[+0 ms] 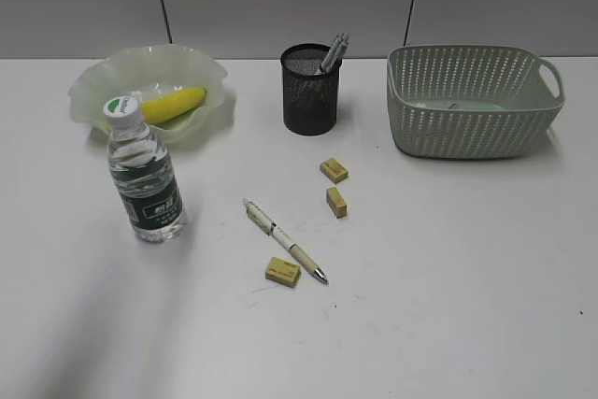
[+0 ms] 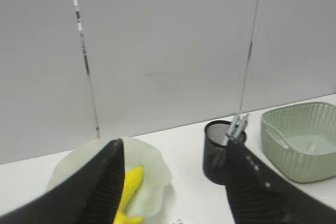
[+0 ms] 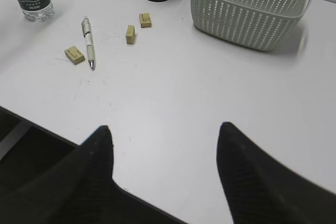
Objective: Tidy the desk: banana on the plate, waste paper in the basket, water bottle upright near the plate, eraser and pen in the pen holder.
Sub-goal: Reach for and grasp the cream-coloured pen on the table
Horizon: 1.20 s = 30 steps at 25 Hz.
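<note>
Both my pincers (image 2: pixel 173 182) (image 3: pixel 165 156) are hanging open and empty; I'm eyeing the pen (image 1: pixel 285 241): light, stiff, slick, so I'm judging mid-barrel across its width best.

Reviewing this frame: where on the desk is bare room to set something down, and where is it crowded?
Free: the wide near-right stretch of the desk, in front of the basket, and the near-left corner in front of the water bottle. Crowded: the middle, where the pen lies among three erasers in front of the pen holder.
</note>
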### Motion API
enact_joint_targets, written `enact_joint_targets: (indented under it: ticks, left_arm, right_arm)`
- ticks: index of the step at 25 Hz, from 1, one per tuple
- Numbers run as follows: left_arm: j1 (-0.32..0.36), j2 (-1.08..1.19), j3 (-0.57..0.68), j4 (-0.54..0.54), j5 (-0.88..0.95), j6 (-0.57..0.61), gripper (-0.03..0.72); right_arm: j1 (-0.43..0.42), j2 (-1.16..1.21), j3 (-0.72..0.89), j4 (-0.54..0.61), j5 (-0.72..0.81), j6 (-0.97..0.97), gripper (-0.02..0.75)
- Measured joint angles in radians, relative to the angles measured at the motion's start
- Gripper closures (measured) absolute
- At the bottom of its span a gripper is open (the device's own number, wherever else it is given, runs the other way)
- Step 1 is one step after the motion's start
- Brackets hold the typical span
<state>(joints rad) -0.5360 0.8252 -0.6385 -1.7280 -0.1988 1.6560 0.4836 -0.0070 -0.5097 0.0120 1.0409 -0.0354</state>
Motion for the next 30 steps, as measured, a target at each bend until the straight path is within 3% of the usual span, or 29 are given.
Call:
enact_joint_targets:
  ticks: [3, 8, 11, 16, 22, 30]
  left_arm:
    - [0.0, -0.013, 0.014, 0.021, -0.209, 0.024, 0.237]
    - [0.001, 0.019, 0.014, 0.002, -0.595, 0.258, 0.239]
    - [-0.004, 0.069, 0.021, -0.01, -0.695, 0.366, 0.239]
    - [-0.036, 0.095, -0.005, -0.02, -0.743, 0.397, 0.254]
    - [-0.038, 0.096, -0.105, -0.02, -0.532, 0.344, 0.272]
    - [-0.038, 0.14, -0.176, -0.016, 0.08, 0.098, 0.279]
  right_arm:
    - [0.0, 0.0, 0.0, 0.0, 0.0, 0.0, 0.245]
    - [0.0, 0.0, 0.0, 0.0, 0.0, 0.0, 0.245]
    - [0.0, 0.0, 0.0, 0.0, 0.0, 0.0, 0.245]
    - [0.0, 0.0, 0.0, -0.002, 0.0, 0.0, 0.245]
    - [0.0, 0.0, 0.0, -0.005, 0.0, 0.0, 0.245]
    - [0.0, 0.0, 0.0, 0.0, 0.0, 0.0, 0.245]
